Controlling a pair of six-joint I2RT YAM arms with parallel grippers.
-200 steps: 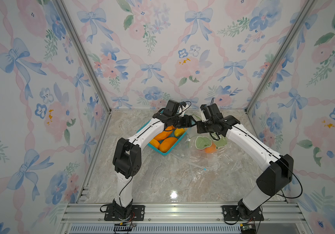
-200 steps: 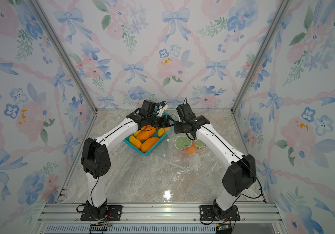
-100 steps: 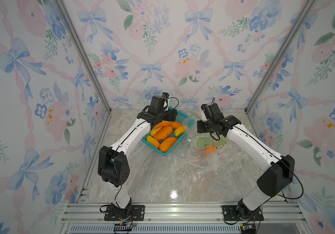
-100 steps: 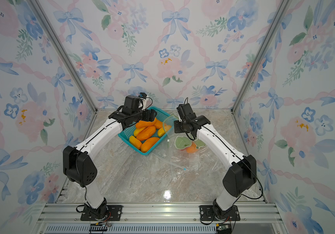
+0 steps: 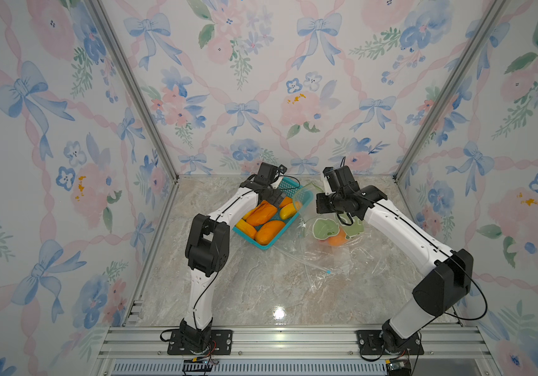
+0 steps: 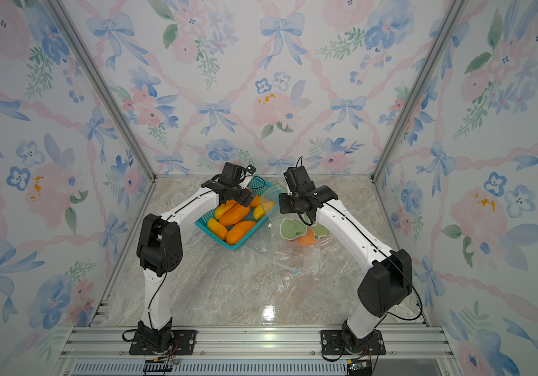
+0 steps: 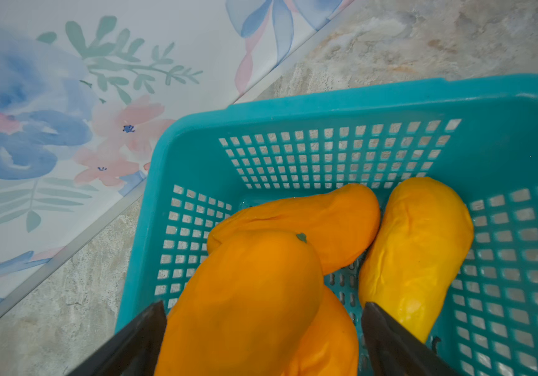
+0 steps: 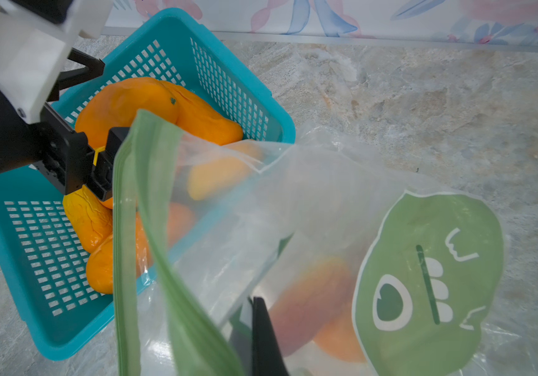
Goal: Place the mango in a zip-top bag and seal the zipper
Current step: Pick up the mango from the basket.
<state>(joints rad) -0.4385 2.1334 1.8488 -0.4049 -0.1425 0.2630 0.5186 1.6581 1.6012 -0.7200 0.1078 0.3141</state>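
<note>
The left gripper (image 7: 262, 307) stands wide open, its two black fingers astride the top mango (image 7: 245, 270) without pressing on it, so it has hold of nothing. The right gripper (image 8: 254, 324) is pinched shut on the rim of the zip-top bag (image 8: 310, 195). It lifts the green zipper strip (image 8: 150, 162) so that the mouth gapes toward the teal basket (image 7: 326, 104), which sits at about 9 o'clock of the bag in both top views. An orange fruit (image 8: 319, 302), seemingly a mango, already lies inside the bag behind its green print. The other mangoes are heaped in the basket.

The thin film could slide out of the right pinch, and the mouth would then fold shut. The yellow mango (image 7: 414, 247) lies just beside one left finger, and another orange one touches the top mango from beneath. Closing off-centre could snag a neighbour, tip the heap or drag the light basket.

In a top view the top mango (image 5: 262, 213) runs its long axis from 8 to 2 o'clock, tilted on the heap. Its stem scar is at the end away from the left wrist. The bagged fruit's axis is too masked to tell.
</note>
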